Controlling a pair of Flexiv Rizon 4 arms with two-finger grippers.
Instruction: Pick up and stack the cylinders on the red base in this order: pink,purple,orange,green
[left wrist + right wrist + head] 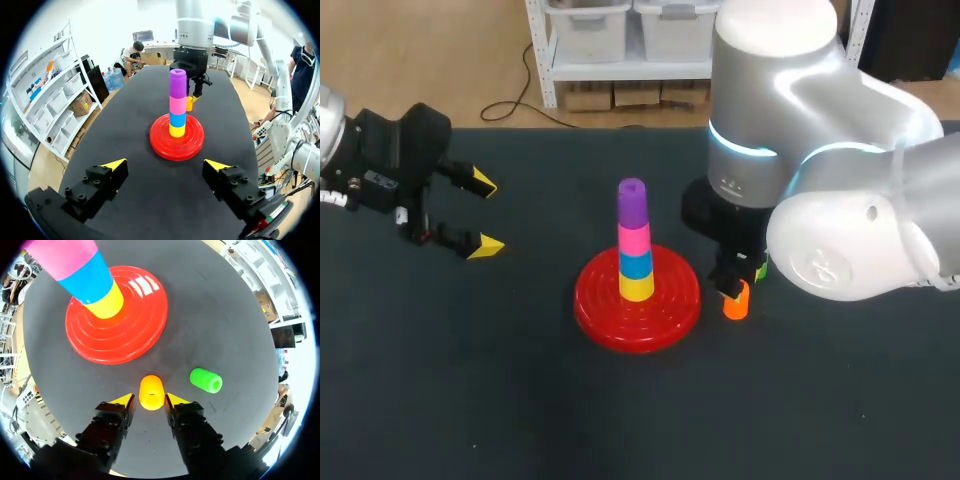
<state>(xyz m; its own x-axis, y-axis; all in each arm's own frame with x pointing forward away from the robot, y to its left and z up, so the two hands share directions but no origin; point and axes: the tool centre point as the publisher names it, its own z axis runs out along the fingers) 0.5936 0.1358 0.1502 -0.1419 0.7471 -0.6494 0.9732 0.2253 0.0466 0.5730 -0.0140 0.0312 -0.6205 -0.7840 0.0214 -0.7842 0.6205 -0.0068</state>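
The counter (520,400) is looking plain flat black all over, no pattern at all. The base (638,305) is shining glossy red, with ring-shaped ridges running round it. The stack on it is going, bottom to top: yellow cylinder (637,287), blue cylinder (636,264), pink cylinder (634,240), purple cylinder (632,200). The two loose ones are showing as an orange cylinder (736,302) and a bright green cylinder (206,380). The left pincer (486,214) and right pincer (150,401) are both wearing black with yellow tips. The right arm (840,150) is looking silvery white, with a thin cyan ring (740,147) glowing around it.
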